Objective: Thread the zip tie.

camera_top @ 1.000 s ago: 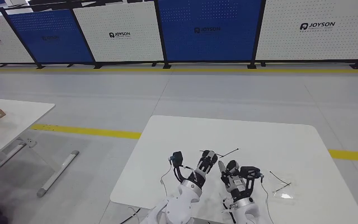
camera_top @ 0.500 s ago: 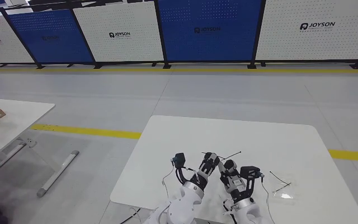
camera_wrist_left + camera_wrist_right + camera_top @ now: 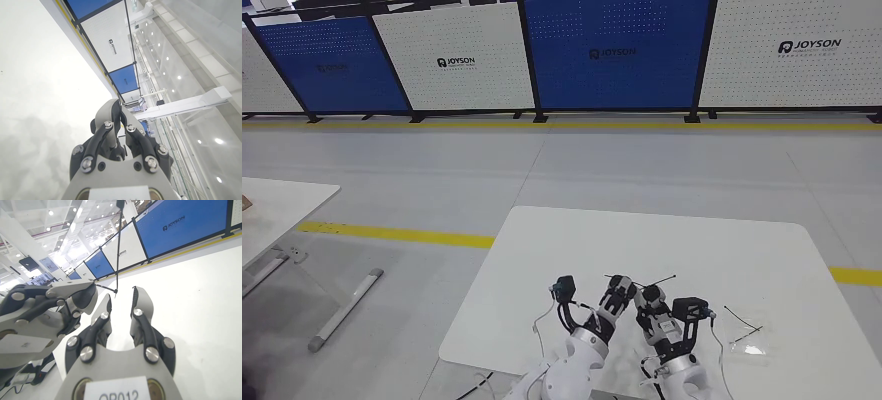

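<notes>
A thin black zip tie (image 3: pixel 654 280) hangs in the air above the white table (image 3: pixel 722 250) near its front edge. My left gripper (image 3: pixel 620 290) is shut on one short end of it; in the left wrist view its fingertips (image 3: pixel 119 107) are pressed together. In the right wrist view the left gripper (image 3: pixel 92 284) holds the tie, whose small head (image 3: pixel 115 291) sits just beyond the tips. The long strap (image 3: pixel 118 247) rises steeply from there. My right gripper (image 3: pixel 122 293) is open, right beside the head, touching nothing.
A clear plastic bag (image 3: pixel 752 347) with loose black zip ties (image 3: pixel 742 320) lies on the table to the right of the arms. Blue and white panel fences (image 3: pixel 612 55) stand across the floor beyond the table.
The left gripper has shifted slightly right and toward the table's front edge with the zip tie, closing in on the right gripper. The right gripper has barely moved.
</notes>
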Robot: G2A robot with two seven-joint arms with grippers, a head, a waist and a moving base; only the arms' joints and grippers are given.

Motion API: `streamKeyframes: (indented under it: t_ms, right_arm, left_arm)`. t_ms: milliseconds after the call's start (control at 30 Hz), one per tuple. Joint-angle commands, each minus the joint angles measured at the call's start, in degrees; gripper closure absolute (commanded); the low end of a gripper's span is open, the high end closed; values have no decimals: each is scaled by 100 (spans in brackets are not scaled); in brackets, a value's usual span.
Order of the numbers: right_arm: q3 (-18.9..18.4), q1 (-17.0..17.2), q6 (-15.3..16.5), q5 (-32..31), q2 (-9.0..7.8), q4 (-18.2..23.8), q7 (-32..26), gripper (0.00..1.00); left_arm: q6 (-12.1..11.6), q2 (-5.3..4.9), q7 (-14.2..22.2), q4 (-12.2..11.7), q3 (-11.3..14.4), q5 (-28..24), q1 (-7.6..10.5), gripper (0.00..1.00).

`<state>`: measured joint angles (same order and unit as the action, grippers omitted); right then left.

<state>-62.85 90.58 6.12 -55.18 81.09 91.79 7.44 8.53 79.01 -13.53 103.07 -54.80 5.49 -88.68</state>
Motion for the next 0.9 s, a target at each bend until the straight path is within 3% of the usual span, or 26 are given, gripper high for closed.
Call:
streamKeyframes:
  t_ms: [0,100,267,333,400,567,867]
  right_arm:
    - [6,-2,-9,1,0,-2,14,77]
    - [17,-16,-36,1,0,-14,26,83]
    - [35,-43,-53,15,1,-40,20,82]
    - [40,-47,-52,20,1,-43,35,93]
    - [42,-51,-47,28,0,-51,46,91]
    - [44,-67,-60,66,1,-86,51,100]
    - [57,-111,-54,116,2,-183,56,100]
  left_arm:
    - [-4,0,8,2,2,24,-9,100]
    - [20,4,18,-31,-8,27,7,100]
    - [35,14,21,-56,-4,14,29,100]
    - [32,18,16,-59,-6,14,31,100]
    - [32,22,9,-65,-11,9,37,100]
    - [49,33,-3,-108,-8,12,65,100]
    - [-5,55,-18,-174,1,-4,113,100]
